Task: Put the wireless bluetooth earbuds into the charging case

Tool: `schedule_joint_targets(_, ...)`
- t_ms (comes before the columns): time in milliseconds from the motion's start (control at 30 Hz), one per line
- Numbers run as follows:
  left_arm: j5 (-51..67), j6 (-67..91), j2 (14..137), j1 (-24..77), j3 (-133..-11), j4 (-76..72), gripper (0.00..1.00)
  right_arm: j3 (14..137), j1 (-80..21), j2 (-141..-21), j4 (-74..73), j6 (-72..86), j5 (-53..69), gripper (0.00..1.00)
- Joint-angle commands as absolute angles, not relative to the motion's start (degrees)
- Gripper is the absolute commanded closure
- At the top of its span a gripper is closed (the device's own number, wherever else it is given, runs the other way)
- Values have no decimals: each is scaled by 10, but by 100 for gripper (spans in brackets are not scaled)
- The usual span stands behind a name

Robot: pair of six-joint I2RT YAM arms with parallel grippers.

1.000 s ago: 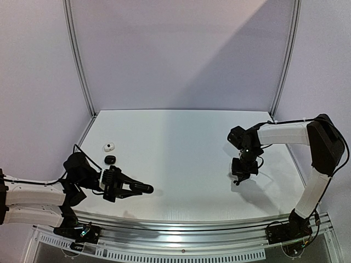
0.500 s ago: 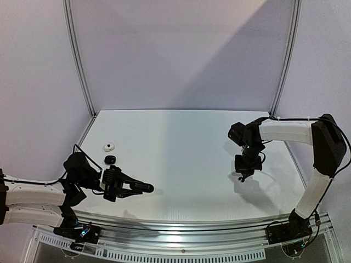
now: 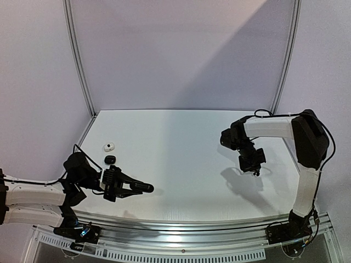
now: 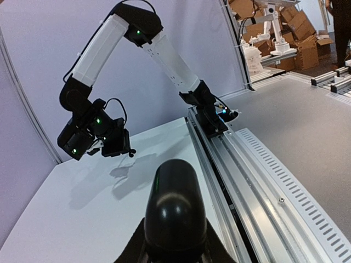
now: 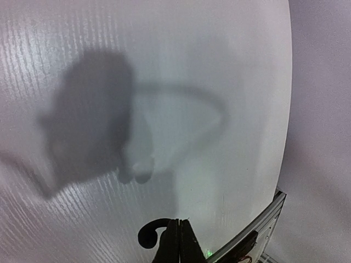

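Charging case (image 4: 174, 211) clamped in left claw (image 3: 136, 188), long axis along the claw, pointing rightward; right claw (image 5: 178, 241) clenched.

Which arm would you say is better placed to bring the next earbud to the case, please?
Right, probably. The right gripper, raised over the table, seems to pinch a small dark piece, perhaps an earbud; the left gripper is shut on the black case.

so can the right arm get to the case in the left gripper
Probably yes: only bare table lies between the right gripper and the black case, which juts out of the left gripper toward it.
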State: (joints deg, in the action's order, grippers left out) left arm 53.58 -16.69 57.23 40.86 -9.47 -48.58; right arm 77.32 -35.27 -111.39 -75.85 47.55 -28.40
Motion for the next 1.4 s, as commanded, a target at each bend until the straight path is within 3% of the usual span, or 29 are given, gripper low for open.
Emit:
schedule_joint_targets(0,540,-174,570,406,-104,-479,100,826,-397,-1184,-883,485,-353,100)
schedule_joint_targets(400,539,-177,569,407,-102,-478,100,981,-486,-1343,-932,450,-338,100)
schedule_joint_targets(900,539,-177,570,410,-103,-476,100,1061,-536,-1378,-929,449,-287,94)
schedule_joint_targets(1167,539,-178,569,411,-104,-473,100,1058,-540,-1349,-877,445,-240,86)
schedule_joint_targets(1367,537,-179,563,412,-103,-466,100,970,-480,-1202,-727,421,-154,82)
